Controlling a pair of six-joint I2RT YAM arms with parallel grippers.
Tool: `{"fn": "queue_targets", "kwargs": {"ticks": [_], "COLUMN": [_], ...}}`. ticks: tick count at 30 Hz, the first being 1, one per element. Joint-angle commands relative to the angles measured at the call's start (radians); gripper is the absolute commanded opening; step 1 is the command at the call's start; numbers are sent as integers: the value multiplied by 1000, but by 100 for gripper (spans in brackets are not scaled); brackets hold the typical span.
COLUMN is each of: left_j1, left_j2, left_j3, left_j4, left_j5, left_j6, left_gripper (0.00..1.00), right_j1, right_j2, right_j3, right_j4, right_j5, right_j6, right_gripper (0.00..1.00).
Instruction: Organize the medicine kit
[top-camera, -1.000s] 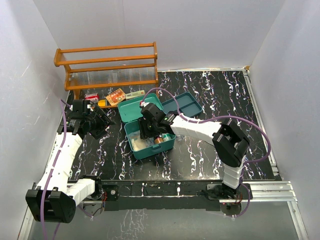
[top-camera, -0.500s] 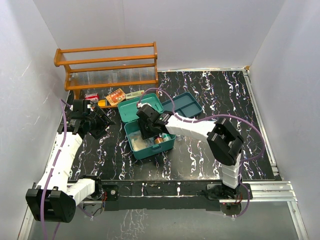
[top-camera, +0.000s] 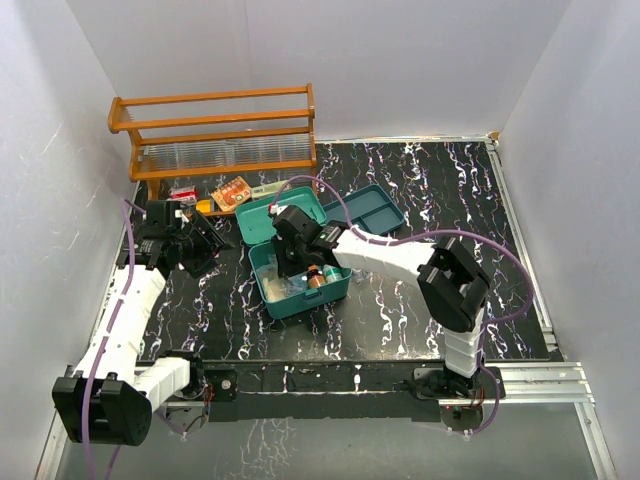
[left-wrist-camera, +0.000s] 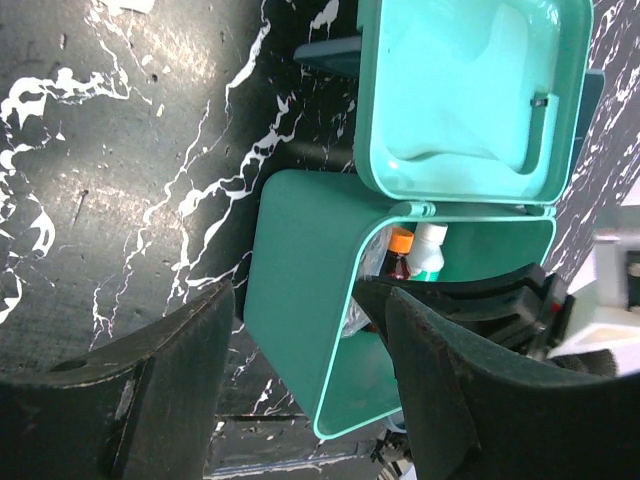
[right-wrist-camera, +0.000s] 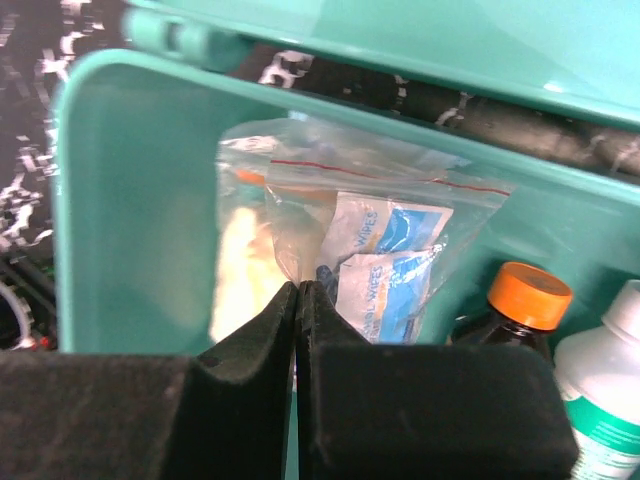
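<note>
**Top external.** I find the medicine kit (top-camera: 292, 305) open on the counter (top-camera: 420, 300), left of centre, with its lid (top-camera: 268, 218) thrown back toward 12 o'clock. The right end effector (top-camera: 293, 268) is down inside the box. The left end effector (top-camera: 208, 244) hangs at 9 o'clock of the kit, apart from it. A wooden rack (top-camera: 215, 135) stands at 11 o'clock of the kit and a darker 3-compartment tray (top-camera: 372, 208) at 2 o'clock, close beside the lid. Small packets (top-camera: 232, 192) lie between the rack and the lid.

**Left wrist.** The left end effector is released: its jaws stand wide with nothing between them. Beyond them I see the kit side-on. Inside it, near the hinge, are a brown bottle (left-wrist-camera: 399, 262) with an orange cap and a white bottle (left-wrist-camera: 428, 255).

**Right wrist.** The right end effector is clenched, its jaws pressed together with no gap. Their tips rest against a clear zip bag (right-wrist-camera: 350, 195) of wipes sachets (right-wrist-camera: 395, 240) inside the kit. I cannot tell whether any film is pinched. The bag lies at 9 o'clock of the brown bottle, and the white bottle is at 3 o'clock of it.
</note>
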Motion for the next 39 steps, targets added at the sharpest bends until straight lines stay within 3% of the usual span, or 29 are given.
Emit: {"fn": "queue_targets", "kwargs": {"ticks": [1, 15, 19, 22, 39], "left_j1": [0, 0, 0, 0, 0], "left_j2": [-43, -47, -51, -51, -10], "left_j3": [-38, -73, -74, -76, -51], "left_j4": [32, 37, 26, 23, 20], "left_j5": [65, 71, 57, 48, 31], "left_j6": [20, 26, 26, 24, 34], "left_gripper": [61, 61, 61, 61, 61], "right_j1": [4, 4, 5, 4, 3], "right_j2": [-95, -24, -16, -4, 84], "right_j3": [-16, -71, -78, -76, -28], "right_j4": [148, 241, 243, 245, 172], "right_j5": [-112, -180, -169, -171, -94], "right_j6": [24, 115, 94, 84, 50], "right_gripper": [0, 0, 17, 22, 20]}}
